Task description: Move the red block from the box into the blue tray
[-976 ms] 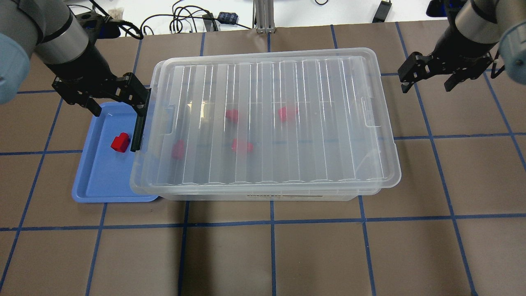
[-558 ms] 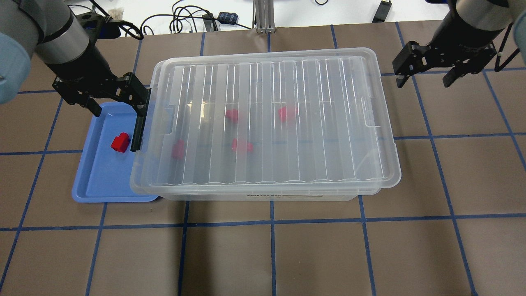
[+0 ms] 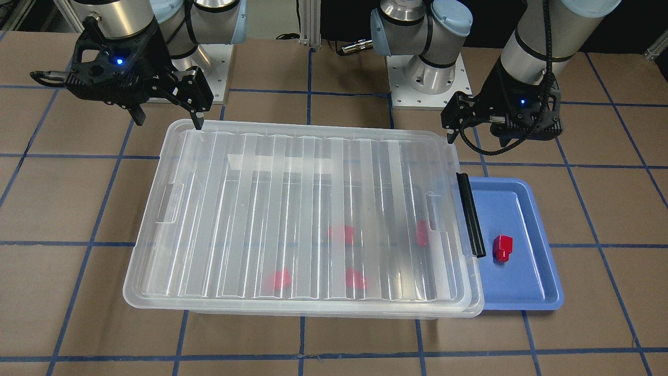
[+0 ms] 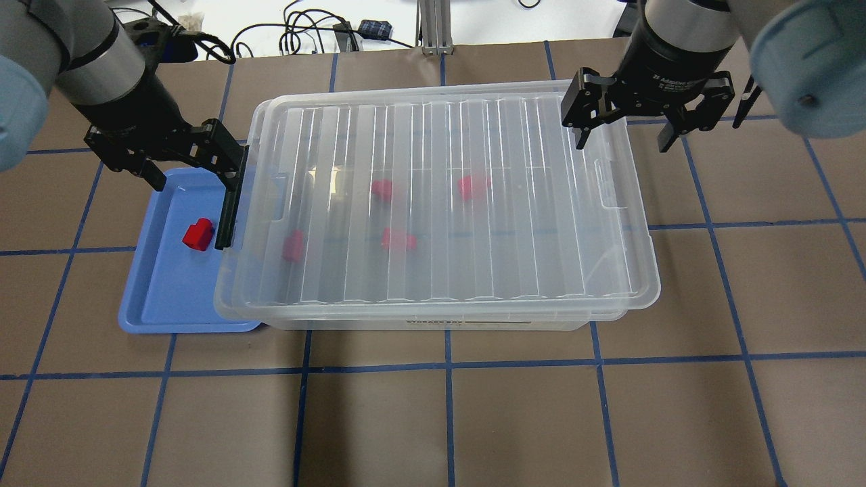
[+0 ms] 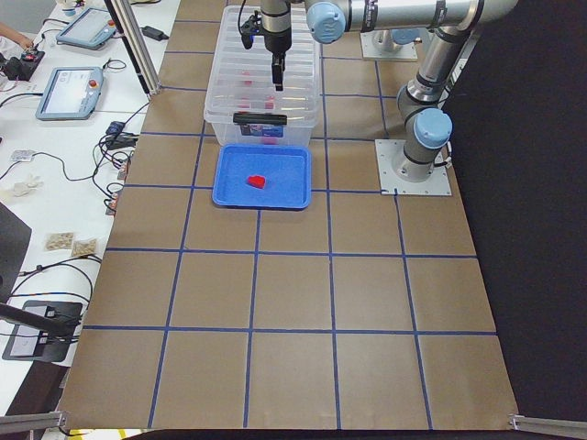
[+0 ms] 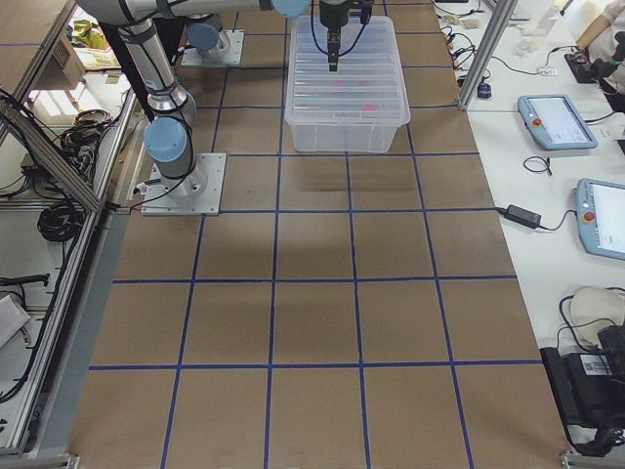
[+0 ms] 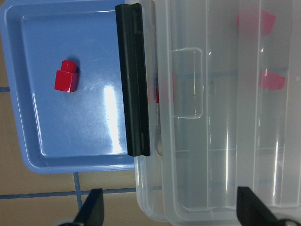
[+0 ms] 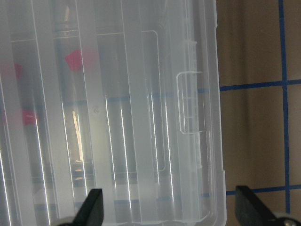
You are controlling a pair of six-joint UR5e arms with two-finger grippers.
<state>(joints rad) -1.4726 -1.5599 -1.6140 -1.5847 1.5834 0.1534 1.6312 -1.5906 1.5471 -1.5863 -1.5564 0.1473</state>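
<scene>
One red block (image 4: 197, 235) lies in the blue tray (image 4: 162, 297), also seen in the left wrist view (image 7: 66, 79). The clear box (image 4: 636, 284) has its ribbed lid on, and its black latch (image 4: 226, 210) hangs over the tray's edge. Several red blocks (image 4: 398, 239) show blurred through the lid. My left gripper (image 4: 193, 172) is open and empty above the tray's far end, beside the box's left end. My right gripper (image 4: 621, 138) is open and empty above the box's far right corner.
The box overlaps the tray's right side. Cables and a metal post (image 4: 433, 27) lie beyond the table's far edge. Brown mat with blue grid lines (image 4: 446, 365) surrounds the box. The robot bases (image 3: 422, 89) stand on its near side.
My right gripper has moved left, from beyond the box's right end to over its far right corner. The left gripper, the tray and the blocks have not moved.
</scene>
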